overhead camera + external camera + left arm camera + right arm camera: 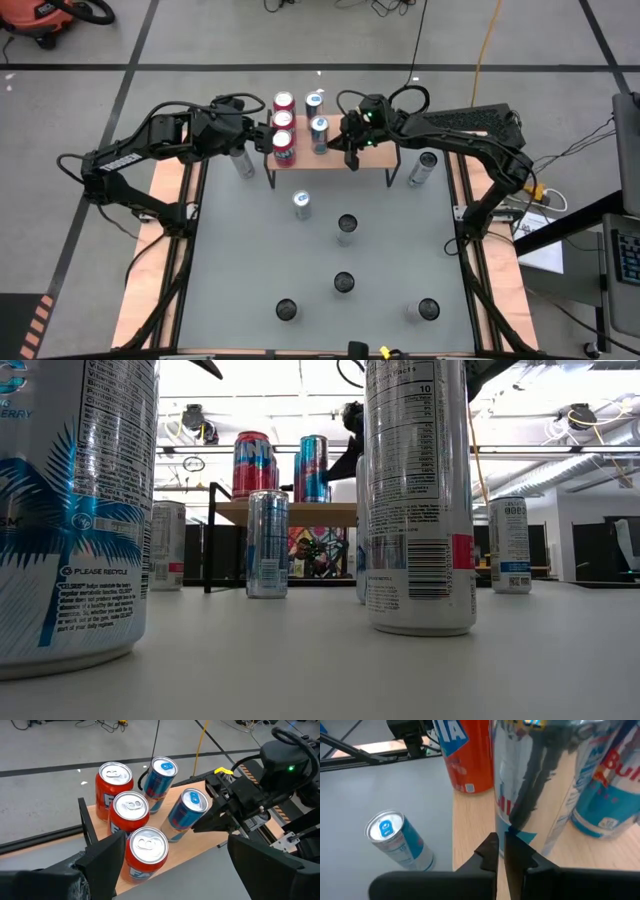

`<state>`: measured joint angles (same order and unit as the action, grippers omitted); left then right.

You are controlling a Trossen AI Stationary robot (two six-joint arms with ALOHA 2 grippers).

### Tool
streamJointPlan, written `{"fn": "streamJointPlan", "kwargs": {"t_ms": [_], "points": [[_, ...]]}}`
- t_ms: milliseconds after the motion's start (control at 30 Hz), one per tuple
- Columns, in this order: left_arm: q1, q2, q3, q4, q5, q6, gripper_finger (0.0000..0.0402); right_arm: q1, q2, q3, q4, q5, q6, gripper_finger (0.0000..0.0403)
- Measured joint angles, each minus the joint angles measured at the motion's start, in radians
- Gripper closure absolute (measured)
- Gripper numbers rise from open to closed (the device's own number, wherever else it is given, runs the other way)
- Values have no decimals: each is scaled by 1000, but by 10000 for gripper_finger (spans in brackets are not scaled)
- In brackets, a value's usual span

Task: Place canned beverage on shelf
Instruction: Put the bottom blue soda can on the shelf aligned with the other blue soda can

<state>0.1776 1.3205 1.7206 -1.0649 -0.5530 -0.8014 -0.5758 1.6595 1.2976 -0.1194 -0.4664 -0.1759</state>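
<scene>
The shelf, a light-brown wooden top on black legs, stands at the table's far middle. On it stand three red cans and two blue-and-silver cans. My left gripper is open at the shelf's left end, its fingers wide apart before the nearest red can. My right gripper is shut just right of the nearer blue can, its tips at that can's lower side wall. My right gripper's shut fingertips come slanting down from the table's right at the nearer blue can's side wall. The can stands upright on the shelf top. I cannot tell whether the tips touch it.
Several more cans stand on the grey table: one beside each end of the shelf, and others toward the middle and near edge. Two cans stand close before the low camera.
</scene>
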Motion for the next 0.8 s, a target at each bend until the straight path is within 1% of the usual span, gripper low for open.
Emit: {"fn": "streamJointPlan", "kwargs": {"t_ms": [167, 267, 333, 667, 800], "points": [[0, 0, 0, 0, 0, 5, 50, 0, 41, 0, 38, 3, 28, 403], [0, 0, 0, 0, 0, 5, 50, 0, 54, 0, 49, 32, 33, 403], [0, 0, 0, 0, 0, 4, 50, 0, 56, 0, 49, 49, 33, 403], [-1, 0, 0, 0, 0, 3, 50, 0, 57, 0, 108, 55, 31, 403], [-1, 0, 0, 0, 0, 4, 50, 0, 57, 0, 109, 105, 30, 403]]}}
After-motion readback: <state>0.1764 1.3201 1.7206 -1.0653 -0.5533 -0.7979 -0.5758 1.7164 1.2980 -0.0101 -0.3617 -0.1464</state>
